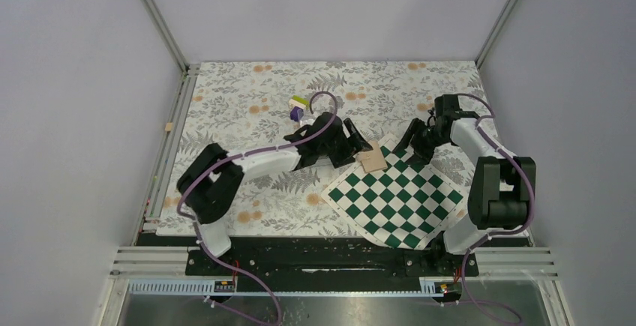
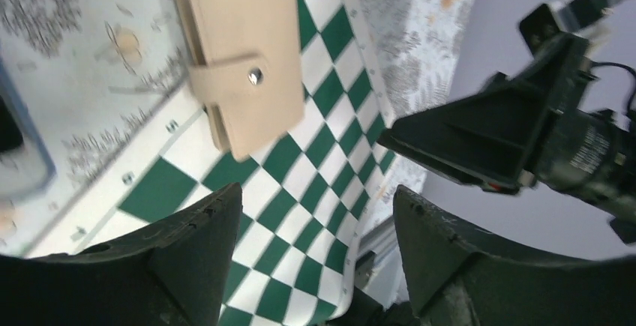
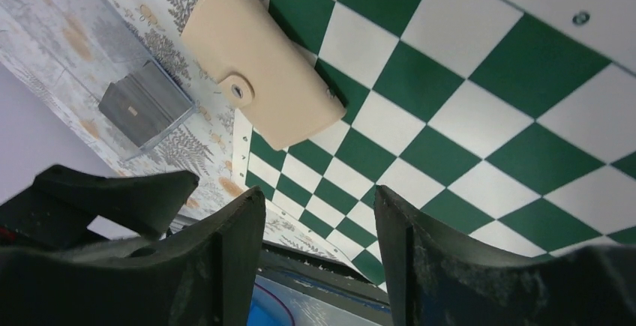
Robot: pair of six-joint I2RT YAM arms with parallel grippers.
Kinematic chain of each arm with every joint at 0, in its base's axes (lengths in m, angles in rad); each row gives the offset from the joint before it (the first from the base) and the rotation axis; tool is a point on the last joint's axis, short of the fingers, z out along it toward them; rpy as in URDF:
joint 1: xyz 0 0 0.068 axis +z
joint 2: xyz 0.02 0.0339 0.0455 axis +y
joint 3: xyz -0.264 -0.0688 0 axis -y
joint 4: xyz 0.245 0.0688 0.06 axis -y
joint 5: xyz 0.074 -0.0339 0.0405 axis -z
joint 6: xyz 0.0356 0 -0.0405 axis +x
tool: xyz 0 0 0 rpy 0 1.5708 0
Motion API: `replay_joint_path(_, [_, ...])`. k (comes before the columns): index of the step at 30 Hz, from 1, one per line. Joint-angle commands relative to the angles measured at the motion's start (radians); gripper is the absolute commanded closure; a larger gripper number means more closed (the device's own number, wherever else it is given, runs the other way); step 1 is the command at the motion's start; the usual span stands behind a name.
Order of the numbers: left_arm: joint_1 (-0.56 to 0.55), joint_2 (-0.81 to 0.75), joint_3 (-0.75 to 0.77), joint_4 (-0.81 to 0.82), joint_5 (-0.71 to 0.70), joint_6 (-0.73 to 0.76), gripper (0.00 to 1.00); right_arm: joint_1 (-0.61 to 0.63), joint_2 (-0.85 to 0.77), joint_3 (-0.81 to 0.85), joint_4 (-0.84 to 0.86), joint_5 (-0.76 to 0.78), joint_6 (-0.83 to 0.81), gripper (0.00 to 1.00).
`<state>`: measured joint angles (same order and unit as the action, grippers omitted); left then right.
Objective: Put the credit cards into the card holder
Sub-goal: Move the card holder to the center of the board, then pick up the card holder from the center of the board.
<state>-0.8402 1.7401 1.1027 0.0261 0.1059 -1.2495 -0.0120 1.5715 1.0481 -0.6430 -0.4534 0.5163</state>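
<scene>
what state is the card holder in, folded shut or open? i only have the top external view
observer: Shut. The left wrist view shows the tan card holder folded, its strap fastened over the front by the snap button.
operator: is either gripper on it
observer: No. The left gripper is open with only the checkerboard mat between its fingers, and the right gripper is open too, short of the card holder.
operator: any cards left out
observer: The right wrist view shows a clear case on the floral cloth beside the card holder, with something dark grey inside; I cannot tell if that is cards.
</scene>
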Motion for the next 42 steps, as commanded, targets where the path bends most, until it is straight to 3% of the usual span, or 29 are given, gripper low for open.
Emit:
replay_joint_path(1, [0.022, 0.150, 0.166, -0.139, 0.105, 0.125, 0.28, 0.035, 0.084, 0.077, -0.001, 0.027, -0.043, 0.38])
replay_joint_path(6, [0.032, 0.302, 0.327, -0.256, 0.113, 0.153, 0.31, 0.050, 0.187, 0.141, 0.004, 0.024, -0.045, 0.40])
replay_joint_path(15, [0.037, 0.376, 0.364, -0.252, 0.125, 0.139, 0.45, 0.105, 0.306, 0.191, 0.032, 0.006, -0.033, 0.43])
replay_joint_path(20, [0.041, 0.365, 0.324, -0.129, 0.172, 0.111, 0.66, 0.120, 0.339, 0.171, 0.068, -0.053, -0.021, 0.53])
replay_joint_path(26, [0.047, 0.344, 0.298, 0.009, 0.230, 0.088, 0.83, 0.120, 0.319, 0.113, 0.134, -0.121, 0.023, 0.54])
replay_joint_path(29, [0.049, 0.312, 0.274, 0.053, 0.234, 0.083, 1.00, 0.119, 0.304, 0.104, 0.135, -0.141, 0.027, 0.55])
replay_joint_path(35, [0.053, 0.198, 0.241, 0.010, 0.203, 0.144, 1.00, 0.120, 0.209, 0.126, 0.065, -0.129, 0.001, 0.53])
replay_joint_path(42, [0.049, -0.064, 0.129, -0.082, 0.117, 0.186, 1.00, 0.119, 0.018, 0.191, -0.041, -0.086, -0.013, 0.36])
